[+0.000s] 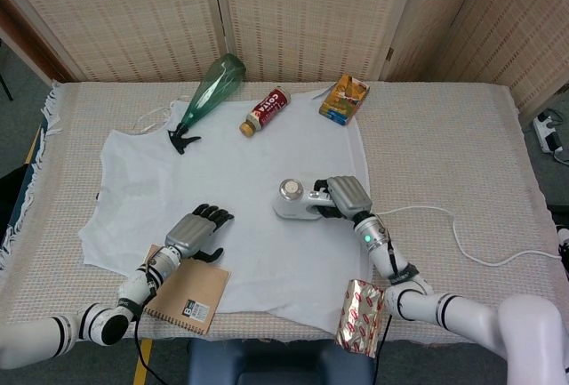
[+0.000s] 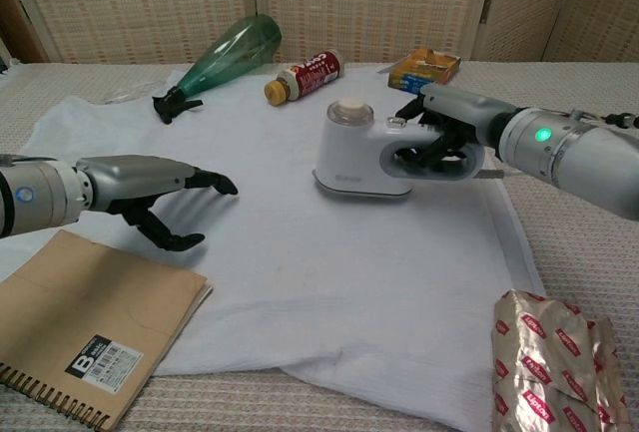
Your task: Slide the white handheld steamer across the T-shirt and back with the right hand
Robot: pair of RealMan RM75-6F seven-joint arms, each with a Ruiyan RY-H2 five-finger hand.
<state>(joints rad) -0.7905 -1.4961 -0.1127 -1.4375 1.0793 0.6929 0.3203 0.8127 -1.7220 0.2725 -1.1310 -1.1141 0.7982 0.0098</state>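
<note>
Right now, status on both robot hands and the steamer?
Right robot hand grips steamer on T-shirt. Left robot hand open, empty. Path leftward clear only up to the left hand.
</note>
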